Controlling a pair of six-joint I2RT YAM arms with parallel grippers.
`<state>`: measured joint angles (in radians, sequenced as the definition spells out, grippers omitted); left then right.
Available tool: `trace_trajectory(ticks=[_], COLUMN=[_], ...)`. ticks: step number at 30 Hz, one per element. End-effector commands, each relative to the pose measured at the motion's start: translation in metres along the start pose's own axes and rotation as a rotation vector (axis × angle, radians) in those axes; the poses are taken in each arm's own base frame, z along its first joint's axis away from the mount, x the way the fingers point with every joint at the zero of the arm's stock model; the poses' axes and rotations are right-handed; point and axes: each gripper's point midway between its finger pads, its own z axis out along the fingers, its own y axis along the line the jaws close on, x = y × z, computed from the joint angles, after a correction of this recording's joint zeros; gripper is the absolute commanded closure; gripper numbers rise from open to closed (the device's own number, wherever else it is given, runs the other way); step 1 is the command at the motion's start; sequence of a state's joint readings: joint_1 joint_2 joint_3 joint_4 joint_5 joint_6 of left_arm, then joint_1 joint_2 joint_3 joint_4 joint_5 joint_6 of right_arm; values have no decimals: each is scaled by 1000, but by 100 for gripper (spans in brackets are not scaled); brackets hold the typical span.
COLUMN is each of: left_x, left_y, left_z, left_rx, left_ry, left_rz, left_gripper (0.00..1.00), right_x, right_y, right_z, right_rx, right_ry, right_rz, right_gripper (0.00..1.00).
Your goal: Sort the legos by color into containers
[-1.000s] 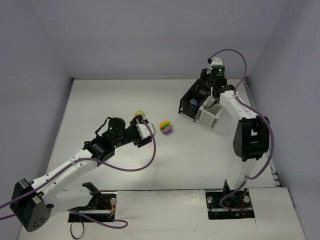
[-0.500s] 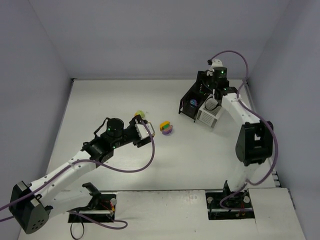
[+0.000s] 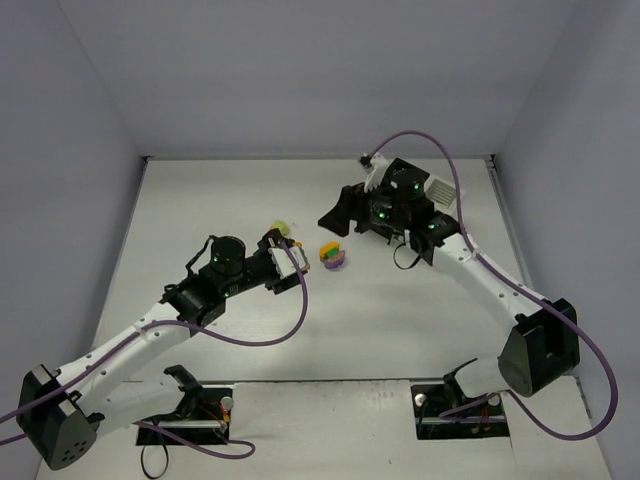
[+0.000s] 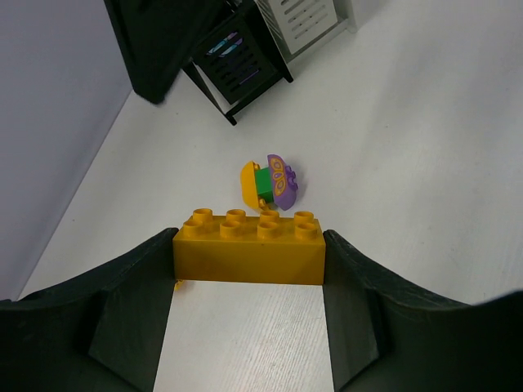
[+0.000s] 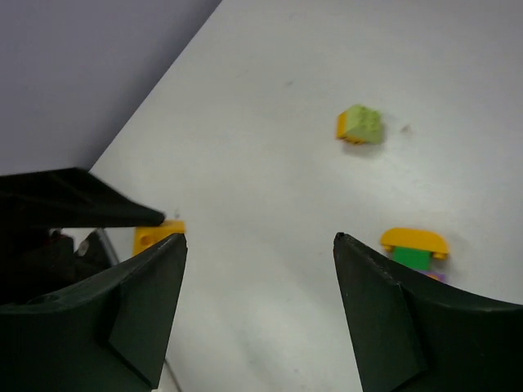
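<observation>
An orange brick [image 4: 249, 245] with two rows of studs is held above the table, my left gripper [image 4: 249, 260] shut on its two ends. Just beyond it a stacked orange, green and purple lego [image 4: 270, 181] lies on the table. A lime green brick [image 5: 359, 125] with orange under it lies farther left. My right gripper [image 5: 260, 238] hangs open and empty over the table, close to the stacked lego [image 5: 414, 247]. The containers stand at the back right: a black bin [image 4: 237, 65] and a white bin [image 4: 306, 16]. In the top view my right arm hides most of them.
Both grippers sit close together near the table's middle, left gripper [image 3: 297, 262] and right gripper [image 3: 333, 220] a short way apart. The grey side walls rise along the table's left, back and right edges.
My right arm has swung from over the bins leftward to the middle of the table, and its jaws have opened. The left arm has barely moved and still holds the orange brick.
</observation>
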<state>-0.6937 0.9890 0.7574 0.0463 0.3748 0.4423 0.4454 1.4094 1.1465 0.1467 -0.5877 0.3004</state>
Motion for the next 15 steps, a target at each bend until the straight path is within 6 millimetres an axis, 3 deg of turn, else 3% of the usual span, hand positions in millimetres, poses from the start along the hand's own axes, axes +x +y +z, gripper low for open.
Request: trace_trajectory(ticks=[1,5,15], left_x=[-36,-36,-32], left_y=[18,18,14], left_z=[-6,-5,-1], left_rx=[-54,-51,-25], left_ry=[-114,-113,-100], left_rz=[51,50,50], left_gripper=[80,80,80], right_x=[-9,10,35], right_y=[58,82,104], right_z=[-7,0,13], right_rx=[-198,-249,-293], right_ry=[-51,-9,36], right_rz=[8,16,34], right_gripper=[31,31,32])
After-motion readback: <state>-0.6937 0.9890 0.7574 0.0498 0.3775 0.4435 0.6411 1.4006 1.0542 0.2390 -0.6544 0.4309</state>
